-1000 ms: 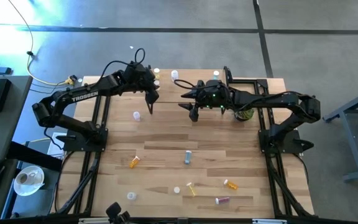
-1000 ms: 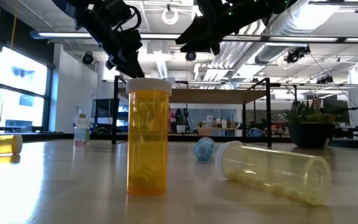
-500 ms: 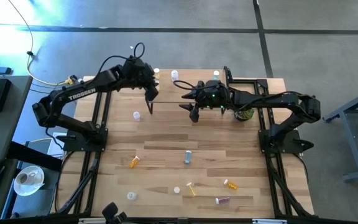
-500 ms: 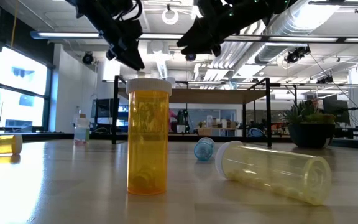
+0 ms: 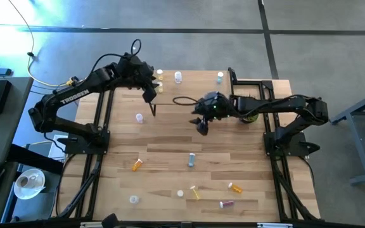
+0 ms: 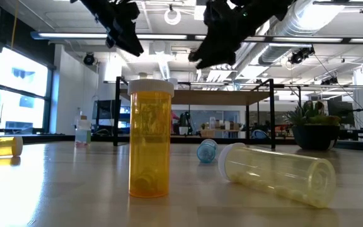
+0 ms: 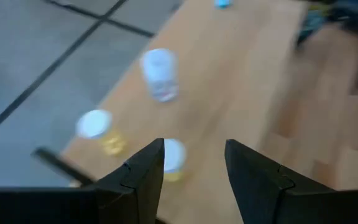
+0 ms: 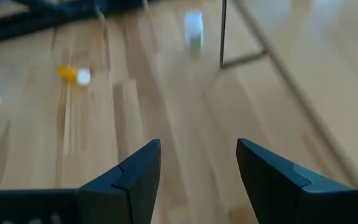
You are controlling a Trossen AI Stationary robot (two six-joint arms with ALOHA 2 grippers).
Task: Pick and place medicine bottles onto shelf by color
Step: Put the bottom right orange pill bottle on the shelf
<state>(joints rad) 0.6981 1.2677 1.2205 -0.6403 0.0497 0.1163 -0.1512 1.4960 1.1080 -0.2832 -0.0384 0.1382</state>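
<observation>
Both arms hang above the far half of the wooden table (image 5: 170,142), over the shelf (image 5: 189,85), a raised platform with a light wooden top on thin black legs. The left gripper (image 5: 149,95) hovers above the shelf's left end with its fingers (image 7: 143,174) parted and nothing between them; below it, on the shelf top, stand two yellow white-capped bottles (image 7: 98,130) close together, a clear bottle (image 7: 159,74) a little apart, and a white-capped blue bottle (image 5: 220,77) well off toward the shelf's right end. The right gripper (image 5: 201,125) hangs just in front of the shelf near the middle of the table, its fingers (image 8: 132,177) about half open and empty. On the near part of the table lie scattered medicine bottles: an orange one (image 5: 136,164) on its side, a blue-grey one (image 5: 191,159), a pale yellow one (image 6: 276,173) lying down, an upright amber bottle (image 6: 150,139) and a pinkish-red one (image 5: 226,204). A clear white-capped bottle (image 5: 139,118) stands alone before the shelf. A green potted plant (image 5: 251,116) sits beside the right arm.
</observation>
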